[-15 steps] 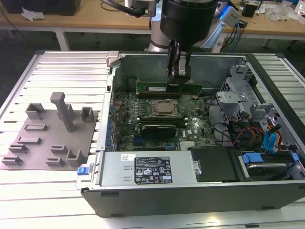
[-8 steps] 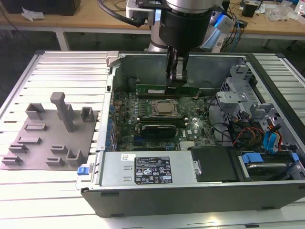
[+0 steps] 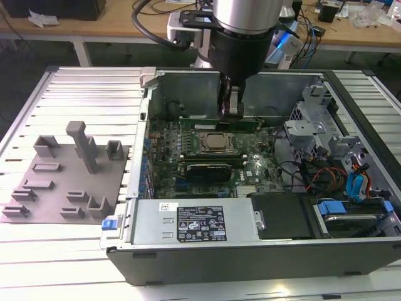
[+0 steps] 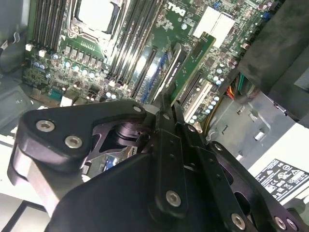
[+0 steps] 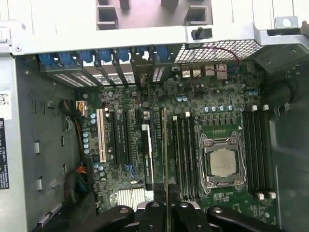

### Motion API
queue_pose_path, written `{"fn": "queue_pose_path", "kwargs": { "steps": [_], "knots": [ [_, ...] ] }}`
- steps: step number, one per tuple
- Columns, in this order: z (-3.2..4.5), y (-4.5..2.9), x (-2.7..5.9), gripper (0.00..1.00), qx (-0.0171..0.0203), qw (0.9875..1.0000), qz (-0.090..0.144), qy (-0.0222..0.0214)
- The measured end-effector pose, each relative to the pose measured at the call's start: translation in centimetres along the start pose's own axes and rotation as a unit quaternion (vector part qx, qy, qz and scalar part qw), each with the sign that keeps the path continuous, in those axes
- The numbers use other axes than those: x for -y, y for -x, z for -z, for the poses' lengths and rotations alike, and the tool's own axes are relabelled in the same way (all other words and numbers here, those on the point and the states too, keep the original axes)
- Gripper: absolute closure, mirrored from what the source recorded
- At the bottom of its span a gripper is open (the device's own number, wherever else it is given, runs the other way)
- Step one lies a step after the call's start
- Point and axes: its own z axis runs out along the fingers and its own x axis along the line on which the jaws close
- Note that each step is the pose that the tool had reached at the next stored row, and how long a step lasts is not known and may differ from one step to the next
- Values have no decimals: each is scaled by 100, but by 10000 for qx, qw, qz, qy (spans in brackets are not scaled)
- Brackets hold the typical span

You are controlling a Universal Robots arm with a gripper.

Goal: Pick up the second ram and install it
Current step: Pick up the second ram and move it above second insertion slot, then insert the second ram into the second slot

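Install step. Gripper [image 4: 169, 104] jaws clamped on second ram [image 4: 193, 65], stick edge-down at slots [image 5: 186, 145], 12 o'clock of CPU socket [image 3: 216, 143] in exterior view. Seating likely calls for square alignment, straight press.
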Motion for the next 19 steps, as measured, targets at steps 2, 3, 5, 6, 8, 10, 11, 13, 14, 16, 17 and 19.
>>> {"fn": "queue_pose_path", "kwargs": {
  "steps": [2, 3, 5, 6, 8, 10, 11, 13, 14, 16, 17, 19],
  "knots": [
    [-9, 37, 9, 89, 0, 10000, 1, 0],
    [-15, 58, 13, 89, 0, 10000, 0, 0],
    [-20, 70, 15, 89, -1, 10000, 0, 0],
    [-20, 71, 16, 89, 0, 10000, 0, 0],
    [-21, 72, 16, 89, 0, 10000, 0, 0],
    [-21, 72, 16, 89, 0, 10000, 0, 0],
    [-21, 72, 16, 89, 0, 10000, 1, 0],
    [-22, 72, 16, 89, 0, 10000, 0, 0],
    [-22, 72, 16, 89, 0, 10000, 0, 0],
    [-22, 73, 16, 89, 0, 10000, 0, 0],
    [-23, 73, 16, 89, 0, 10000, 0, 0],
    [-34, 73, 16, 89, 0, 10000, 1, 0]
  ]
}}
